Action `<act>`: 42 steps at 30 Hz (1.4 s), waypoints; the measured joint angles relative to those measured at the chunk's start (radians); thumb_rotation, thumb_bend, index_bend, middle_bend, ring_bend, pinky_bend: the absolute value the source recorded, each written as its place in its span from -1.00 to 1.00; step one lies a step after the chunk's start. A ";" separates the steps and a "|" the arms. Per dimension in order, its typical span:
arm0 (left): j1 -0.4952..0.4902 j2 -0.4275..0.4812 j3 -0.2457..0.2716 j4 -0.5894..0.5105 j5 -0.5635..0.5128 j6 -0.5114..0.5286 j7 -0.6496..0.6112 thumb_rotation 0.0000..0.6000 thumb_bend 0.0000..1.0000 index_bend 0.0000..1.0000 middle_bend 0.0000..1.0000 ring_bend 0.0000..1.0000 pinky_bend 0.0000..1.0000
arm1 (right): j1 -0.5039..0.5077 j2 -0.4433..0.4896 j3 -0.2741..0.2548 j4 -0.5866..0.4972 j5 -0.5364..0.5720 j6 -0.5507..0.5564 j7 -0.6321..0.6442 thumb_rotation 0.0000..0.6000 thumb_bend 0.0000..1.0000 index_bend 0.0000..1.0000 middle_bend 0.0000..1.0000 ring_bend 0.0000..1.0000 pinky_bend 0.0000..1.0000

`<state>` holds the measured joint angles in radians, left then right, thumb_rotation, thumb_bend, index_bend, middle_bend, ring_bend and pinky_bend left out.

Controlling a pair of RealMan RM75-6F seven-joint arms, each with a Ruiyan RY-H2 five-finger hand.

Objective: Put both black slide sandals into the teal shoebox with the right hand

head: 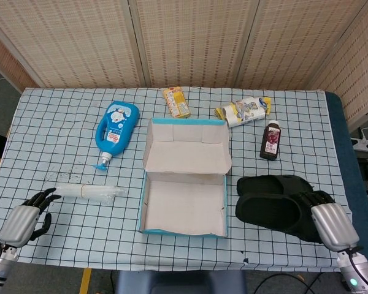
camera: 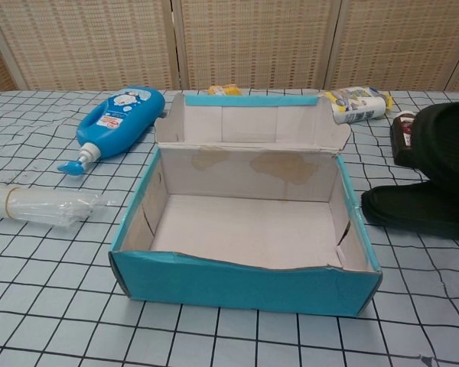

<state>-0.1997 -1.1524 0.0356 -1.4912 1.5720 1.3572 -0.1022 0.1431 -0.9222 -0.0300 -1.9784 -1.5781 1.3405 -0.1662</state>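
Sandals are found at the right of the checked surface (head: 61, 122), beside the teal shoebox (head: 184, 231). One black slide sandal (head: 271, 211) is held by the right hand (head: 331, 225), whose fingers (head: 311, 199) are wrapped over its outer end; in the chest view the sandal is seen raised off the surface, above the other. The second black slide sandal (head: 276, 182) lies flat on the surface just behind and partly under the lifted one, close to the shoebox's right wall. The shoebox is seen open, its lid (head: 187, 147) folded back toward the far edge, and nothing is seen inside it. The left hand (head: 24, 220) is placed at the near left corner of the surface with its fingers (head: 44, 197) loosely spread and nothing grasped. A clear plastic bundle (head: 89, 192) lies just beyond that hand. A blue pump bottle (head: 115, 130) lies on its side left of the lid. A yellow packet (head: 176, 101) and a white and yellow pouch (head: 244, 111) are recorded along the far side, and a dark juice bottle (head: 270, 140) lies behind the sandals. A woven screen (head: 190, 40) stands behind the surface.
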 measured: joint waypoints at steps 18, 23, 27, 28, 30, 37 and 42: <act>0.005 0.007 -0.004 -0.002 -0.001 0.008 -0.005 1.00 0.33 -0.56 -0.82 -0.70 -0.25 | 0.363 -0.262 0.191 -0.165 0.393 -0.318 -0.343 1.00 -1.00 -0.15 -0.01 -0.32 -0.56; 0.005 0.007 -0.004 0.000 -0.003 0.007 -0.009 1.00 0.33 -0.56 -0.82 -0.70 -0.25 | 0.481 -0.397 0.220 -0.112 0.569 -0.362 -0.418 1.00 -1.00 -0.15 -0.01 -0.32 -0.56; 0.004 0.007 -0.004 0.001 -0.004 0.005 -0.009 1.00 0.33 -0.56 -0.82 -0.70 -0.25 | 0.546 -0.467 0.242 -0.070 0.651 -0.367 -0.463 1.00 -1.00 -0.15 -0.01 -0.32 -0.56; 0.004 0.007 -0.004 0.001 -0.004 0.004 -0.009 1.00 0.33 -0.56 -0.82 -0.70 -0.25 | 0.554 -0.474 0.245 -0.067 0.660 -0.366 -0.468 1.00 -1.00 -0.15 0.00 -0.32 -0.56; 0.004 0.007 -0.004 0.001 -0.005 0.001 -0.009 1.00 0.33 -0.56 -0.82 -0.70 -0.25 | 0.571 -0.491 0.249 -0.062 0.682 -0.359 -0.476 1.00 -1.00 -0.14 0.00 -0.32 -0.56; 0.005 0.009 -0.003 -0.004 -0.003 0.004 -0.006 1.00 0.33 -0.56 -0.82 -0.70 -0.25 | 0.622 -0.553 0.224 -0.028 0.756 -0.329 -0.500 1.00 -1.00 -0.14 0.00 -0.32 -0.56; 0.004 0.009 -0.003 -0.004 -0.002 0.001 -0.008 1.00 0.33 -0.56 -0.82 -0.70 -0.25 | 0.635 -0.570 0.189 0.009 0.769 -0.331 -0.495 1.00 -1.00 -0.14 0.00 -0.32 -0.56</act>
<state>-0.1961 -1.1431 0.0326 -1.4953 1.5696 1.3581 -0.1104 0.7784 -1.4922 0.1588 -1.9695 -0.8087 1.0100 -0.6610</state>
